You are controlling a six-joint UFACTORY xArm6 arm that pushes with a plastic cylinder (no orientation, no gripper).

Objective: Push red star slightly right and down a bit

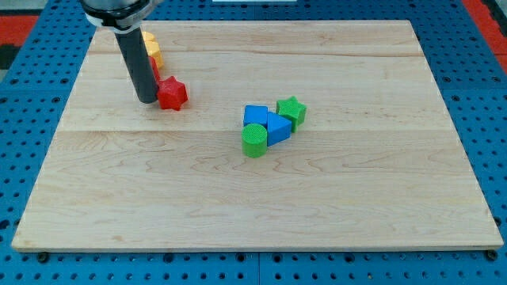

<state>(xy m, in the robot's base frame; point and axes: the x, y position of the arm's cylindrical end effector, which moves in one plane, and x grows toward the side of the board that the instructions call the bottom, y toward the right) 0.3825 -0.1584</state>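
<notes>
The red star [173, 93] lies on the wooden board [333, 206] at the upper left. My tip [147, 100] rests on the board just left of the red star, touching or nearly touching its left side. Behind the rod, a yellow block [152, 48] and part of another red block [154, 67] show at the view's top left, mostly hidden by the rod.
Near the board's middle sits a tight cluster: a green star [291, 111], a blue block [255, 115], a blue triangle [276, 127] and a green cylinder [254, 140]. The board lies on a blue perforated table [475, 95].
</notes>
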